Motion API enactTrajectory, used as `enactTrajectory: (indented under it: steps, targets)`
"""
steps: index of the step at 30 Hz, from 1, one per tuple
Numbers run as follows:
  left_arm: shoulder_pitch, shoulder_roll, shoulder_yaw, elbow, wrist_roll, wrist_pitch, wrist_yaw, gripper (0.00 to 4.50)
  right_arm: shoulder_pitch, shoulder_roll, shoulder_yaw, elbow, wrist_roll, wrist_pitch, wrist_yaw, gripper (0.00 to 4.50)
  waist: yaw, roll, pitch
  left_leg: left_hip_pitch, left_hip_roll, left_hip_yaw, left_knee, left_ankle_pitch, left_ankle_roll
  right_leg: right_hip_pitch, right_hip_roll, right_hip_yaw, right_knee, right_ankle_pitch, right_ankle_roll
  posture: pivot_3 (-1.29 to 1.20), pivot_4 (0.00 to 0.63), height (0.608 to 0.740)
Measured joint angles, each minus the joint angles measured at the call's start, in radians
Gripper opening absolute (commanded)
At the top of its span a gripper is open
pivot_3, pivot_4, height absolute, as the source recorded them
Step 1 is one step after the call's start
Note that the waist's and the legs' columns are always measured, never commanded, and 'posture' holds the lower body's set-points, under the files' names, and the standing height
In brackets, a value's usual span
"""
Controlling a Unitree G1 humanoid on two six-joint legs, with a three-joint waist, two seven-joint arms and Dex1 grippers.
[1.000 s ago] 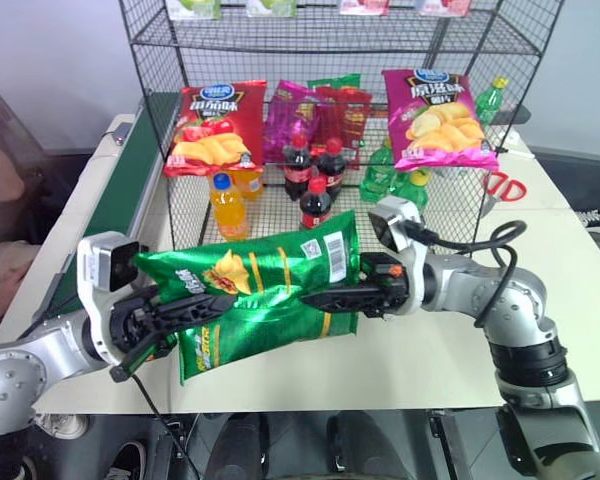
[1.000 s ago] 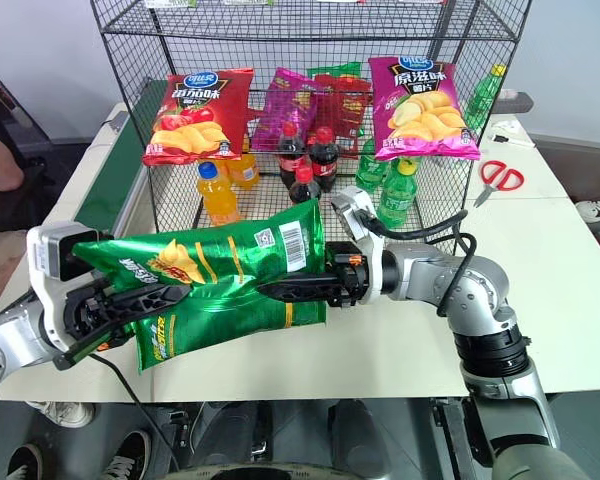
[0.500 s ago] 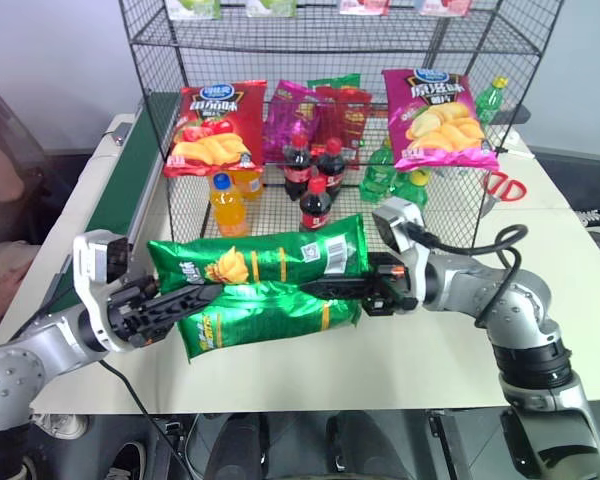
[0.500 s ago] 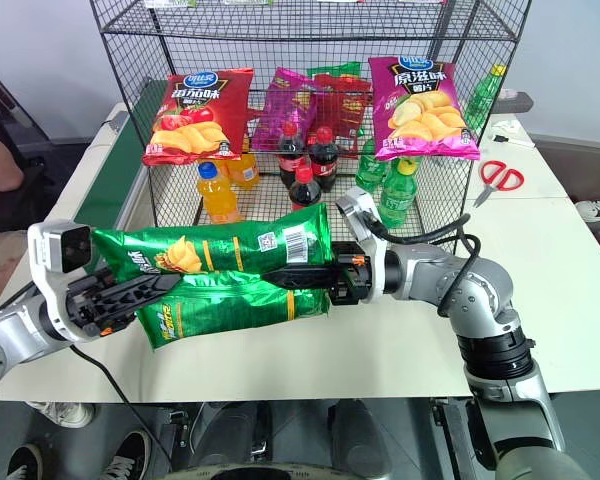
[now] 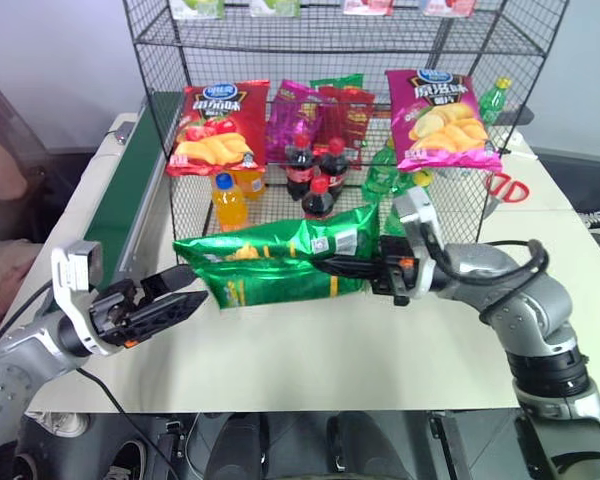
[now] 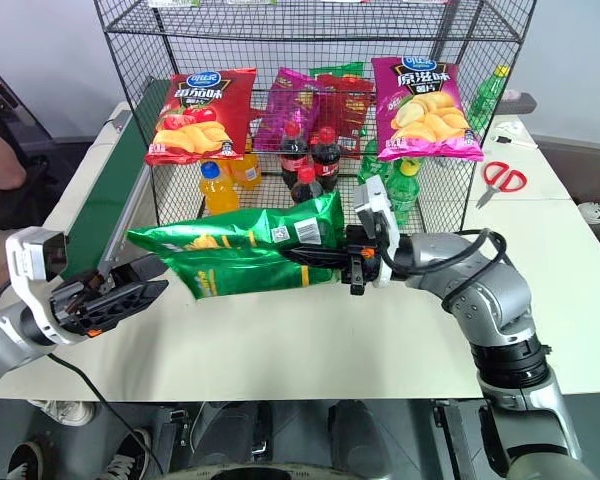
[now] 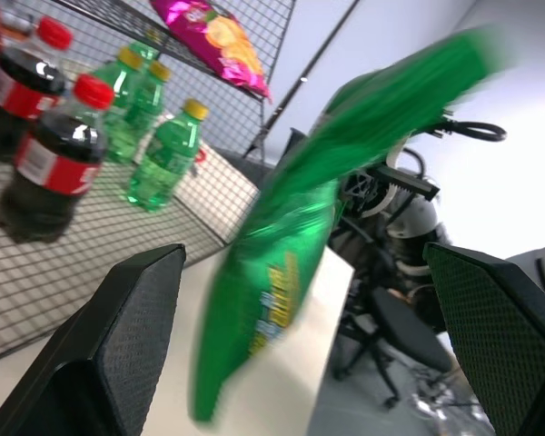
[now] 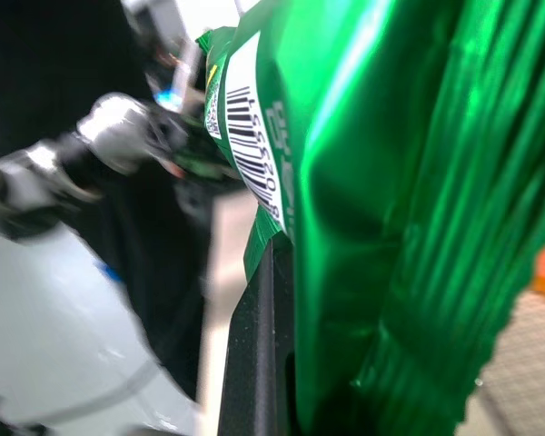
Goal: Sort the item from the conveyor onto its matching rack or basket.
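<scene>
Handover's done by the look of it: the green chip bag [image 5: 280,265] is off the conveyor [image 5: 120,200] and hangs in the air in front of the rack [image 5: 460,60], carried by one arm alone. The right gripper [image 5: 325,266] is clenched on the bag's right end, near the barcode, its black fingers reaching leftward across the foil, and the right wrist view has green foil pressed right against one finger. The left gripper [image 5: 180,300] sits low on the near left with its jaws spread wide and nothing between them; in the left wrist view the bag floats in the gap between the two fingers [image 7: 118,354] but clear of both. So the bag is up and to the right of that released claw, near it but apart. Above the table [image 5: 330,350], the bag sags at its free left end. On the rack's middle tier lean a red bag [image 5: 215,125] at left and a pink bag [image 5: 435,120] at right, with soda bottles [image 5: 315,175] below. My read: next comes the carry to the matching shelf, which calls for lifting the bag over the wire edge without snagging that drooping end on the mesh. Which tier takes green, I can't tell.
</scene>
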Motion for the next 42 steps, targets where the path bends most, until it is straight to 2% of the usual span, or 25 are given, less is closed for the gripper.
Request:
enactTrajectory:
  steps: [4,11,14,17,20,24,30,42]
  targets:
    - [-0.008,-0.023,0.013,0.018,0.041,-0.039,-0.007,4.47,0.001,0.043,-0.063,-0.009,-0.051,-0.129,-0.055,0.00,-0.002,0.000,0.000,0.000,0.000,0.000,0.000,0.000,0.000,0.000,0.000,0.000,0.000,0.000,0.000,0.00,0.150,0.739]
    - [-0.050,-0.060,0.023,0.056,0.144,-0.143,0.005,4.47,-0.048,0.022,-0.102,-0.079,-0.311,-0.439,-0.147,0.00,-0.001,0.000,0.000,0.000,0.000,0.000,-0.001,0.000,0.000,0.000,0.000,0.000,0.000,0.000,0.000,0.00,0.150,0.739]
    - [-0.083,-0.085,0.022,0.064,0.223,-0.223,0.020,4.47,-0.100,0.027,-0.090,-0.077,-0.494,-0.613,-0.226,0.00,-0.002,0.000,0.000,0.000,0.000,0.000,0.000,0.000,0.000,0.000,0.000,0.000,0.000,0.000,0.000,0.00,0.150,0.739]
    - [-0.108,-0.108,0.005,0.065,0.294,-0.284,0.034,4.47,-0.111,0.021,-0.051,-0.033,-0.744,-0.847,-0.317,0.00,-0.002,-0.001,0.000,0.000,0.000,0.001,0.000,0.000,0.000,0.000,0.001,0.000,0.000,0.000,0.000,0.00,0.150,0.739]
    - [-0.125,-0.118,-0.024,0.064,0.341,-0.309,0.042,4.47,-0.109,0.016,0.001,0.044,-1.003,-0.941,-0.438,0.00,-0.002,-0.001,0.000,0.000,-0.001,0.001,0.000,0.001,-0.001,0.000,0.000,0.000,0.000,0.000,0.000,0.00,0.150,0.739]
    - [-0.134,-0.137,-0.040,0.064,0.381,-0.331,0.053,4.47,-0.123,0.045,0.081,0.151,-1.289,-0.888,-0.580,0.00,-0.006,-0.001,0.000,0.000,-0.001,0.001,0.000,0.001,-0.002,-0.001,0.001,0.001,0.002,0.000,0.000,0.00,0.150,0.739]
    - [-0.126,-0.152,-0.062,0.061,0.422,-0.355,0.062,4.47,-0.224,0.094,0.113,0.289,-1.517,-0.717,-0.736,0.00,-0.007,0.000,0.000,0.000,0.000,0.002,0.000,0.002,-0.002,-0.001,0.002,0.001,0.002,0.000,0.000,0.00,0.150,0.739]
    - [-0.098,-0.180,-0.063,0.006,0.456,-0.408,0.122,4.47,-0.289,0.249,0.196,0.427,-1.595,-0.543,-0.839,0.00,-0.008,0.000,0.000,0.000,0.000,0.002,0.000,0.002,-0.002,-0.002,0.001,0.001,0.003,0.000,0.000,0.00,0.150,0.739]
